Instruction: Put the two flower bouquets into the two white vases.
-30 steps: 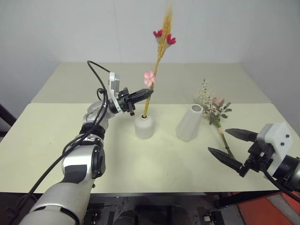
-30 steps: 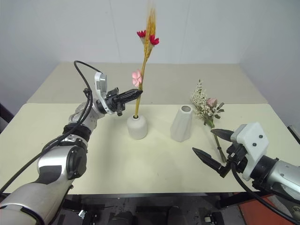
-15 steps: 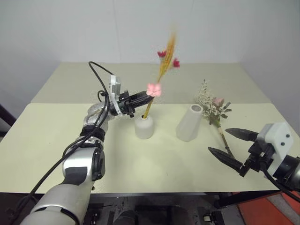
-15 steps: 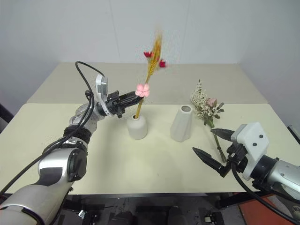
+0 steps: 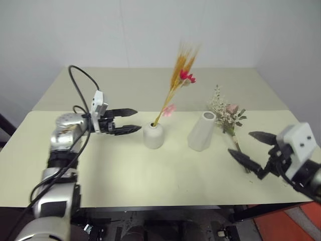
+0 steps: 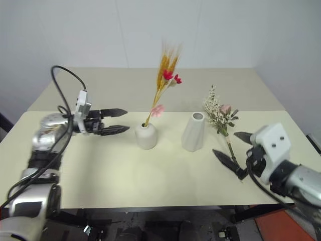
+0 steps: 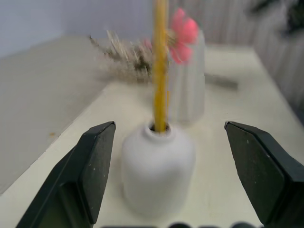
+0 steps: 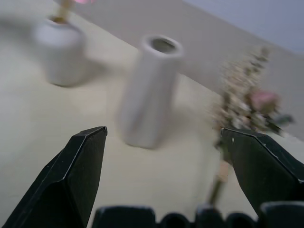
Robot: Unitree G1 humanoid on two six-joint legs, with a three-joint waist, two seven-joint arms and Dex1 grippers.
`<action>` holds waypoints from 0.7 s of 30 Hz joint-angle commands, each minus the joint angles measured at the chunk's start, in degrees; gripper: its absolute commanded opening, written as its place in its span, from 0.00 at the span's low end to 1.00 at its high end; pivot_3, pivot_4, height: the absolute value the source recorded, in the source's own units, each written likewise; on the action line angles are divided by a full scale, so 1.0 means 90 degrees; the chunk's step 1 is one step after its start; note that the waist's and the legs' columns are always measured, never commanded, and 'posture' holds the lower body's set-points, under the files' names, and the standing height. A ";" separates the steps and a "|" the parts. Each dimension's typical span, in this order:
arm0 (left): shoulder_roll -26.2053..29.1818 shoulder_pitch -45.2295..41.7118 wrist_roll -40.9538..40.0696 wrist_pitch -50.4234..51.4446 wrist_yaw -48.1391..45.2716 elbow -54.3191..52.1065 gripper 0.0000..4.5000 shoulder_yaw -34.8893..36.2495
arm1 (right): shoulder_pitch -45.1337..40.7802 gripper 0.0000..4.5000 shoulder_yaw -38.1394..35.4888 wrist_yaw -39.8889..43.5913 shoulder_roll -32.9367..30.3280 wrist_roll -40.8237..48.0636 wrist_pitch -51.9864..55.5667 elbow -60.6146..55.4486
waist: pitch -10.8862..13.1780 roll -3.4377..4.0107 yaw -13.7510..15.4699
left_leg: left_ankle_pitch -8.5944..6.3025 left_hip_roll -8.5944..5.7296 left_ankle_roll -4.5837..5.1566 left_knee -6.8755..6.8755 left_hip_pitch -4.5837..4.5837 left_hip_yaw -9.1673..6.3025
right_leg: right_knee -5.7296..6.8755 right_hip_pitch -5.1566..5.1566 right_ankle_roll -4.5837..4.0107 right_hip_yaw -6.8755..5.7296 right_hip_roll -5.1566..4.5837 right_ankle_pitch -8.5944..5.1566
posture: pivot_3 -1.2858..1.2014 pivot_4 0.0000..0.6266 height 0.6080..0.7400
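At worktop [image 5: 125,170] centre: wheat bunch [image 5: 173,90] sits in round vase [image 5: 153,135] | left tool [image 5: 131,120] and right tool [image 5: 251,148] both wide open, empty | next: right tool takes the rose bunch [image 5: 228,118], lying at the tall vase's [image 5: 202,131] 3 o'clock

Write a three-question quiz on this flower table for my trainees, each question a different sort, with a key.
1. True or false: the wheat bunch stands in the short vase.
2. Where is the white-sprig bunch? A) in the tall vase B) lying on the table C) held by a tool
3. Fill in: the tall vase holds ____ flowers.

Key:
1. True; its stem goes into the vase's mouth and leans right.
2. B; it lies on the table just right of the tall vase, with the open right tool near its stem end. The left tool is open too.
3. No.
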 commanded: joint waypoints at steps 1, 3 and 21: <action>0.0589 -0.0092 0.0283 -0.0052 -0.0265 -0.1108 0.89 -0.0453 | -0.1141 1.00 0.0826 -0.0103 -0.0605 -0.0055 0.1164 0.1140 | 0.0001 0.0001 -0.0008 | 0.0000 0.0004 0.0000 -0.0001 0.0005 0.0009 | -0.0004 0.0003 -0.0001 -0.0001 0.0002 0.0001 | 0.52 0.24 1.00; 0.0755 -0.0233 0.0317 0.0027 -0.0231 -0.1368 0.89 -0.0586 | -0.2143 1.00 0.1450 -0.0125 -0.0600 -0.0132 0.1769 0.2150 | 0.0001 0.0001 -0.0008 | 0.0000 0.0011 0.0000 -0.0009 0.0010 0.0030 | -0.0010 0.0007 -0.0006 0.0000 0.0004 0.0004 | 0.52 0.24 1.00; 0.0615 -0.0005 -0.0830 0.0641 0.0274 -0.2525 0.89 -0.0399 | -0.5761 1.00 0.4613 0.1680 0.0718 -0.2638 0.0466 0.7294 | 0.0003 0.0007 -0.0128 | -0.0003 0.0026 0.0005 -0.0005 -0.0023 0.0062 | -0.0014 -0.0033 -0.0004 0.0010 0.0018 0.0009 | 0.52 0.24 1.00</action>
